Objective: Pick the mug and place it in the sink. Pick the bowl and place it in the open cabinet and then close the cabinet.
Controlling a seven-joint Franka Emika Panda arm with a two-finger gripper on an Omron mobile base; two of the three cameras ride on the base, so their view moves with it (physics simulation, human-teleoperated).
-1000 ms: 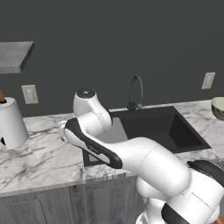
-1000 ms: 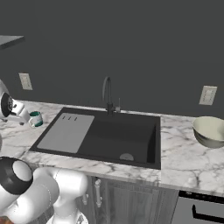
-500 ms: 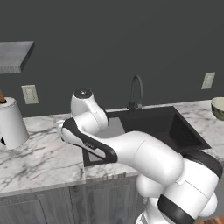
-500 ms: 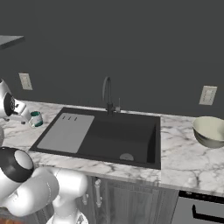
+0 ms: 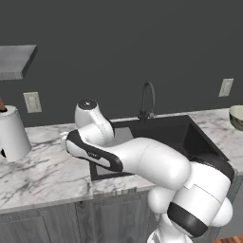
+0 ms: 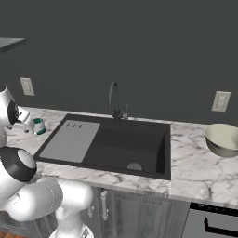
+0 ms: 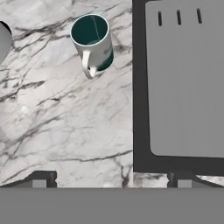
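The small white mug (image 7: 92,41) with a teal inside stands upright on the marble counter, left of the sink's grey drainboard (image 7: 186,78), its handle pointing toward the hand. My gripper (image 7: 111,181) hovers above the counter, a little short of the mug, open with nothing between its fingertips (image 7: 41,179). From the right base, the mug (image 6: 39,126) sits beside the black sink (image 6: 125,146), close to my hand. The big cream-green bowl (image 6: 224,139) rests on the counter right of the sink, and its rim (image 5: 236,116) also shows from the left base. A thin grey wall shelf juts out at upper left.
A dark arched faucet (image 6: 114,100) rises behind the basin. A white tapered container (image 5: 12,133) stands on the counter at far left. Wall outlets (image 6: 220,101) sit on the dark backsplash. My own arm (image 5: 142,161) crosses the front of the sink.
The arm's elbow and forearm have shifted slightly over the counter's front. The mug and the bowl stand where they were.
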